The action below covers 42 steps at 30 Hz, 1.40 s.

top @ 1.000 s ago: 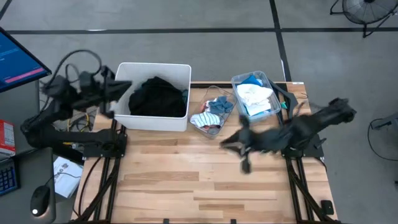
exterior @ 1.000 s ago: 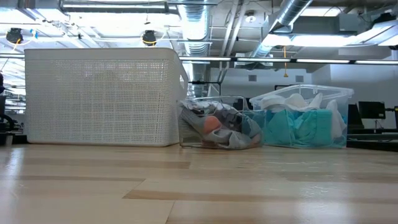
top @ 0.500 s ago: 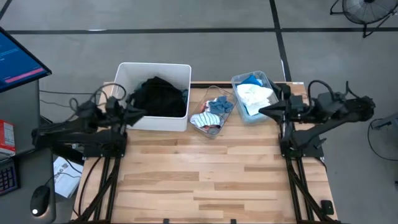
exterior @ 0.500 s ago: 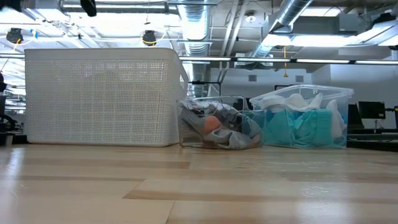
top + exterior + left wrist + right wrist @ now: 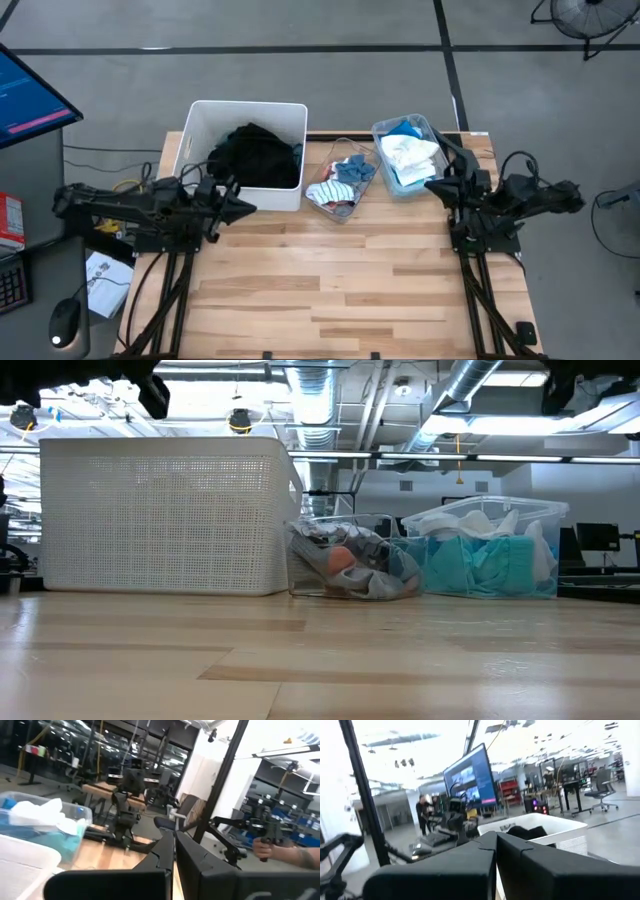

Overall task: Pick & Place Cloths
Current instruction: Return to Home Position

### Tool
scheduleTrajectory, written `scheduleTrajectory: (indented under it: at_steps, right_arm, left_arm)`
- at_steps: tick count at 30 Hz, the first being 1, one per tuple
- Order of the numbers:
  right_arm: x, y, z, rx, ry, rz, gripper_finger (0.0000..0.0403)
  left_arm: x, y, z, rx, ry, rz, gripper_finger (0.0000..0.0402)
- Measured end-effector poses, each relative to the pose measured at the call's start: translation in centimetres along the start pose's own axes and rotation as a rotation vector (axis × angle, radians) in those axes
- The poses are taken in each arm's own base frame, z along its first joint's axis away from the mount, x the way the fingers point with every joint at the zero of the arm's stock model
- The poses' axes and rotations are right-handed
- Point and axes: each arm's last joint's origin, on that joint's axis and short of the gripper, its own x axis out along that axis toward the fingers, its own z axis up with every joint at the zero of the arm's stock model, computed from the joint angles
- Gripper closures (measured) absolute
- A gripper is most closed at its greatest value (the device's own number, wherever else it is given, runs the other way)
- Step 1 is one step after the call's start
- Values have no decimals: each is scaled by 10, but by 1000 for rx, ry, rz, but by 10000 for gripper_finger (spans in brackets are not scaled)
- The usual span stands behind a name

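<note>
**High view:** left gripper (image 5: 243, 207) and right gripper (image 5: 432, 185) hover at the side edges of the table (image 5: 320, 280). A black garment (image 5: 252, 155) fills the white bin (image 5: 194, 150) just beyond the left one. Socks (image 5: 340, 183) in the middle clear bin (image 5: 340, 215) and white and cyan cloths (image 5: 410, 155) in the right clear bin (image 5: 377, 130) lie beside the right one. **Low view:** table bare of cloths. **Wrist views:** left fingers (image 5: 161, 855) and right fingers (image 5: 481, 852) are pressed together, empty. Sorting looks finished.

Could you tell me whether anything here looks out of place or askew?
Both clear bins stand askew, turned at an angle beside the white bin. The left gripper and right gripper hang shut at the sides of the table.
</note>
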Motion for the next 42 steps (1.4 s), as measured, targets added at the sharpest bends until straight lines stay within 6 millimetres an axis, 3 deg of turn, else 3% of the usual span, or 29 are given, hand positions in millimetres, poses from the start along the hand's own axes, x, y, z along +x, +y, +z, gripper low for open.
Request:
scheduleTrajectory:
  at_steps: [7, 12, 20, 25, 29, 42]
  right_arm:
    - [-16, -14, -15, 43, -112, -69, 402]
    - [-16, -15, -8, 35, -140, -101, 402]
    - [-16, -17, -15, 14, -88, -111, 403]
    - [-14, -18, -27, 20, -39, -115, 403]
    - [-14, -18, -35, 10, -12, -112, 403]
    - [-10, -19, -88, 20, 131, 28, 403]
  left_arm:
    - [-6, 0, -20, -6, 42, 15, 401]
    - [-25, -5, -6, 15, -54, -46, 401]
    - [-49, 1, -15, 7, -28, 12, 401]
    - [-49, 10, -43, -3, -8, 17, 401]
    - [-49, 15, -65, -33, 13, -74, 401]
    - [-48, 14, -68, -41, 50, -111, 401]
